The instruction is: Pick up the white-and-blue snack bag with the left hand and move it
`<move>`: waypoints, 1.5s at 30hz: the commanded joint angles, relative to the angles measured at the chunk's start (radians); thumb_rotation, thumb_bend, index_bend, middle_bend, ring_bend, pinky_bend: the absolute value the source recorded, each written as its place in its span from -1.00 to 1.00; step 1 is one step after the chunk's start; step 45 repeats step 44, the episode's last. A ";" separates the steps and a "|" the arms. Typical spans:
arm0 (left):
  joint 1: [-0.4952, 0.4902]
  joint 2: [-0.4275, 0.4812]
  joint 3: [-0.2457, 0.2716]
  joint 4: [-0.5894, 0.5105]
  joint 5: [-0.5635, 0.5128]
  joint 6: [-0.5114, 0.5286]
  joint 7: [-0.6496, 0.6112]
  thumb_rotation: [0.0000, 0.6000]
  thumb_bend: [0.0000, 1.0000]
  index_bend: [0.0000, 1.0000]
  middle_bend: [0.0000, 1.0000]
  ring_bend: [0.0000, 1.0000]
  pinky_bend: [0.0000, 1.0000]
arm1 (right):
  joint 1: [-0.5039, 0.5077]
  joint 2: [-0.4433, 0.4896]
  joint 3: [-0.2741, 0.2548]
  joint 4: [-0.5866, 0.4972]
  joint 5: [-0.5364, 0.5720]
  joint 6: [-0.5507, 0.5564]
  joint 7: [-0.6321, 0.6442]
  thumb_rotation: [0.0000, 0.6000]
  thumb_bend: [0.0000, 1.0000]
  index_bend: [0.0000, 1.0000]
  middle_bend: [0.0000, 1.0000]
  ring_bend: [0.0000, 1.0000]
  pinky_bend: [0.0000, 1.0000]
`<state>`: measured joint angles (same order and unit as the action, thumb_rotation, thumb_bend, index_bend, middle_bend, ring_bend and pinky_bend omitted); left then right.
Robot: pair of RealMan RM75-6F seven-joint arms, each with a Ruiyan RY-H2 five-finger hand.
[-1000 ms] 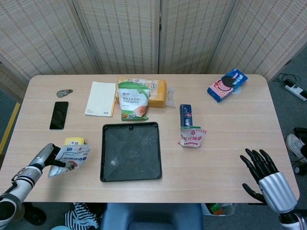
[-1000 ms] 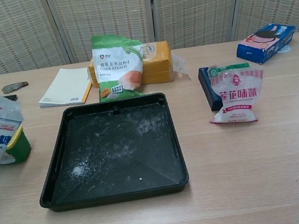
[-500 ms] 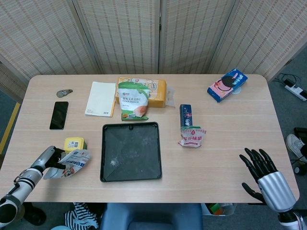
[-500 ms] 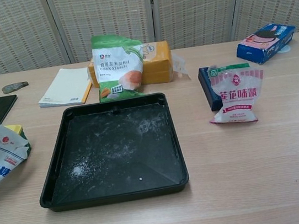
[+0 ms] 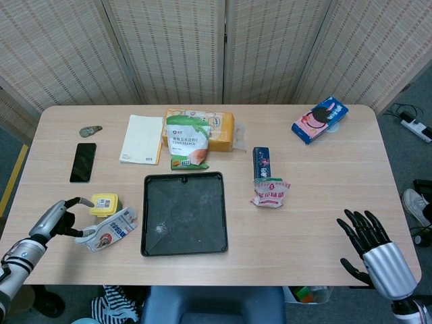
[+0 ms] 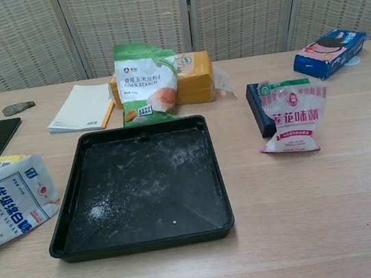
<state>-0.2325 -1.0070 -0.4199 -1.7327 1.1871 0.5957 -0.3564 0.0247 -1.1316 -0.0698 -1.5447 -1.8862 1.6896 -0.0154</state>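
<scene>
The left hand (image 5: 59,221) sits at the near left edge of the tabletop (image 5: 324,202), fingers spread and released, holding nothing. Just to its right the snack bag (image 5: 108,231) lies flat on the tabletop; whether a fingertip touches the bag's left end I cannot tell. In the chest view the bag (image 6: 11,203) lies tilted, its right end just beside the left rim of the black tray (image 6: 65,218). A yellow tub (image 5: 104,203) sits just beyond the hand, touching the bag's far edge. Farther beyond the hand lies a phone (image 5: 83,162). The right hand (image 5: 368,236) hovers well apart at the near right corner, fingers spread, released and empty.
</scene>
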 commanded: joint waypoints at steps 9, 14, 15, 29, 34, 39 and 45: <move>0.221 0.200 0.059 -0.126 0.315 0.494 -0.174 1.00 -0.68 -0.29 -0.41 0.43 0.53 | 0.003 -0.002 0.003 -0.004 0.011 -0.013 -0.007 1.00 -0.48 -1.00 -1.00 -1.00 -1.00; 0.320 0.134 0.137 -0.024 0.407 0.753 -0.081 1.00 -0.68 -0.36 -0.49 -0.37 -0.23 | 0.010 -0.006 0.007 -0.011 0.026 -0.035 -0.020 1.00 -0.47 -1.00 -1.00 -1.00 -1.00; 0.326 0.112 0.151 -0.003 0.413 0.775 -0.056 1.00 -0.68 -0.39 -0.52 -0.49 -0.33 | 0.011 -0.006 0.008 -0.012 0.029 -0.037 -0.020 1.00 -0.47 -1.00 -1.00 -1.00 -1.00; 0.364 -0.168 0.312 0.282 0.377 0.870 0.285 1.00 -0.71 -0.99 -1.00 -1.00 -1.00 | 0.018 0.002 0.075 -0.023 0.188 -0.079 -0.005 1.00 -0.48 -1.00 -1.00 -1.00 -1.00; 0.374 -0.212 0.304 0.290 0.343 0.933 0.420 1.00 -0.72 -1.00 -1.00 -1.00 -1.00 | 0.008 -0.016 0.122 -0.039 0.283 -0.080 -0.094 1.00 -0.48 -1.00 -1.00 -1.00 -1.00; 0.385 -0.237 0.314 0.291 0.384 1.028 0.502 1.00 -0.72 -1.00 -1.00 -1.00 -1.00 | 0.004 -0.014 0.103 -0.050 0.255 -0.080 -0.105 1.00 -0.48 -1.00 -1.00 -1.00 -1.00; 0.380 -0.242 0.330 0.293 0.390 1.037 0.519 1.00 -0.72 -1.00 -1.00 -1.00 -1.00 | 0.000 -0.014 0.095 -0.054 0.235 -0.070 -0.107 1.00 -0.48 -1.00 -1.00 -1.00 -1.00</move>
